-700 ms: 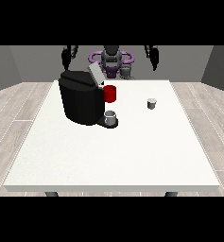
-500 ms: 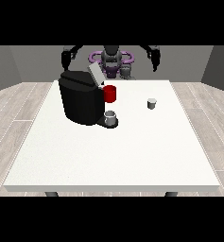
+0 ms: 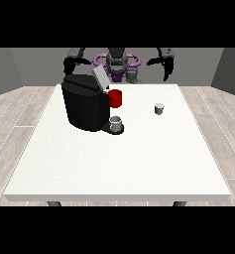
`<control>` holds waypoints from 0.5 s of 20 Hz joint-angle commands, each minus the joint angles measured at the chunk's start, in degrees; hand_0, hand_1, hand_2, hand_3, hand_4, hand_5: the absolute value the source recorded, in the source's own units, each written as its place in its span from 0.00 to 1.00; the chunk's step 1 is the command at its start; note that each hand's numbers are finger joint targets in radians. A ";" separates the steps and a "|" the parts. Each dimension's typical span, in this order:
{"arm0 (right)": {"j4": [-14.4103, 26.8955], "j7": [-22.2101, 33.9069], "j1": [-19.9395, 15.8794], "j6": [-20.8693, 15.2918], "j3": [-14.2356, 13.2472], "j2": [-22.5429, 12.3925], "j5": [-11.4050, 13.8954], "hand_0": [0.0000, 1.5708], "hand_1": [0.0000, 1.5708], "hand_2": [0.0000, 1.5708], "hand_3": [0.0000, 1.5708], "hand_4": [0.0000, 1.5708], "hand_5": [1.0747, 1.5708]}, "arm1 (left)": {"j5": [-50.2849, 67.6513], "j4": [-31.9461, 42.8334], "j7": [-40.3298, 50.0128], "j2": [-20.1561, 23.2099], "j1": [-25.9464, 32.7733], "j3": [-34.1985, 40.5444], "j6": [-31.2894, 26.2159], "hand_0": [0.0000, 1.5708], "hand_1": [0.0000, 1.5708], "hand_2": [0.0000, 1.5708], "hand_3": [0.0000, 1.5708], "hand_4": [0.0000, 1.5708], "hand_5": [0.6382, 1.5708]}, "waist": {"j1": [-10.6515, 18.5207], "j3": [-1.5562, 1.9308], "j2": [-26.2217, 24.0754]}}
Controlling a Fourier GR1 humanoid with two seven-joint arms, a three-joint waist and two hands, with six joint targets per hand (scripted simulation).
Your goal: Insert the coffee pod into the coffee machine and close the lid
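Two hands hang above the far edge of your table (image 3: 139, 163), both off its surface and holding nothing. Your hand at the view's right (image 3: 167, 67) is raised beside the robot's torso, pointing downward; whether its fingers are straight or curled cannot be told from here. Your hand at the view's left (image 3: 69, 63) sits just behind the machine (image 3: 85, 104), partly hidden by the machine's top, and its fingers cannot be made out either.

You have the pod (image 3: 159, 108) standing upright on the table, to the right of the machine in the view and well apart from it, roughly below your right-side hand but nearer the camera. The machine is a black block on the table's left half. Its lid (image 3: 100, 78) is tilted up and open, a pale slab leaning back toward the robot. A red part (image 3: 115, 98) shows at the machine's front, and a small grey cup (image 3: 116, 123) rests on the tray beneath it.
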 commanded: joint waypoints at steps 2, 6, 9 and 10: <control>-0.96 1.52 -1.60 1.17 0.16 -1.67 0.18 0.00 0.00 0.00 0.00 0.23 1.00 | -6.03 3.98 2.73 5.13 -2.48 0.23 0.42 0.00 0.00 0.00 0.00 0.21 1.00 | -2.04 -0.05 1.24; 0.01 -4.11 -0.49 2.06 2.10 1.29 -0.26 0.00 0.00 0.00 0.00 0.15 1.00 | -9.31 10.29 0.46 6.55 -5.97 1.03 1.06 0.00 0.00 0.00 0.00 0.00 1.00 | -4.72 -0.06 4.29; -1.57 -1.76 -3.63 -0.99 3.64 2.35 2.08 0.00 0.00 0.00 0.00 0.25 1.00 | -14.76 14.98 -3.70 9.63 -7.78 0.93 3.11 0.00 0.00 0.00 0.00 0.00 1.00 | -5.79 -0.09 8.14; -0.69 -4.92 -2.20 2.40 2.11 0.40 0.26 0.00 0.00 0.00 0.00 0.25 1.00 | -14.81 16.56 -5.30 11.89 -7.48 2.19 1.98 0.00 0.00 0.00 0.00 0.00 1.00 | -6.25 -0.07 8.93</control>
